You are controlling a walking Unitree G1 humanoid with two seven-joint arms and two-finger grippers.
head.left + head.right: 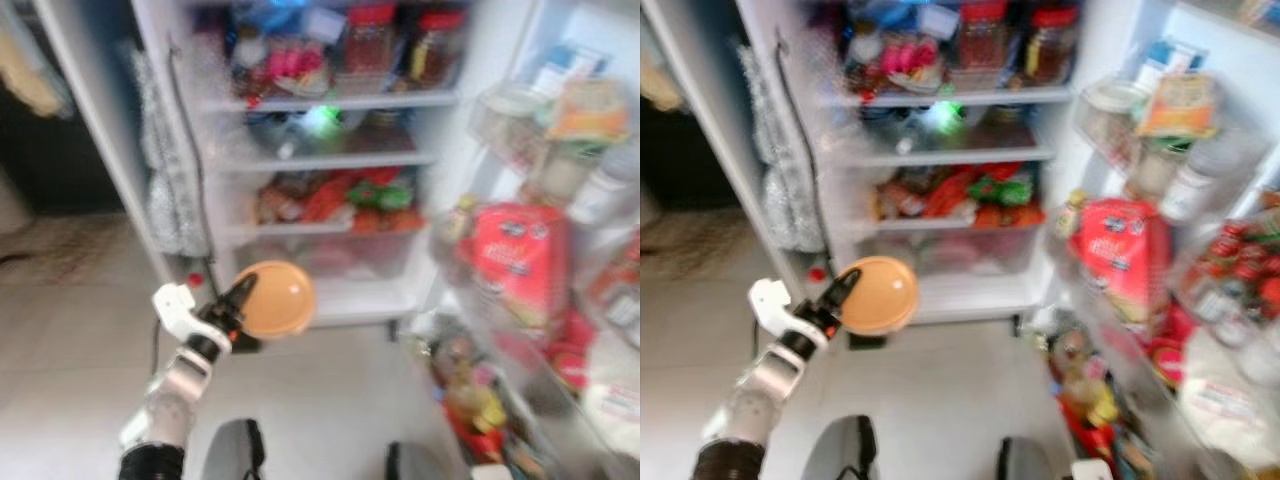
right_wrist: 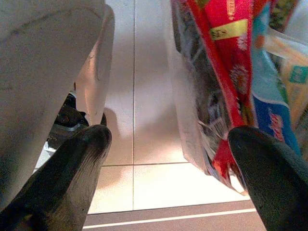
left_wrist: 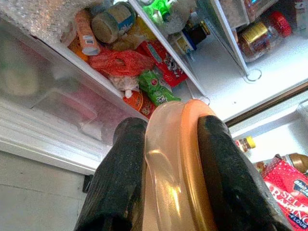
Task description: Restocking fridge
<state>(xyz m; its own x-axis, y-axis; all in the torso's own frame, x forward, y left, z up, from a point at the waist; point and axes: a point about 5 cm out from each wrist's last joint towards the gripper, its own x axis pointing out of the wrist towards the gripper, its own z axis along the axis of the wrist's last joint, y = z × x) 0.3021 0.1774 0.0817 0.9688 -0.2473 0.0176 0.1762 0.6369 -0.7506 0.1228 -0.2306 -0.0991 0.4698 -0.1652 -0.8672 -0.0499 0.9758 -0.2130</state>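
The left gripper [image 1: 243,300] is clamped on a round clear tub with an orange lid [image 1: 274,298], its two black fingers [image 3: 120,178] pinching it from either side. The tub hangs in front of the open fridge [image 1: 330,160], low down, level with the clear bottom drawer [image 1: 330,255]. Above that drawer, the fridge shelves are packed with jars and red and green packets. The right gripper [image 2: 168,159] sits spread wide and empty over the tiled floor [image 2: 144,120], close beside a red packet [image 2: 226,57].
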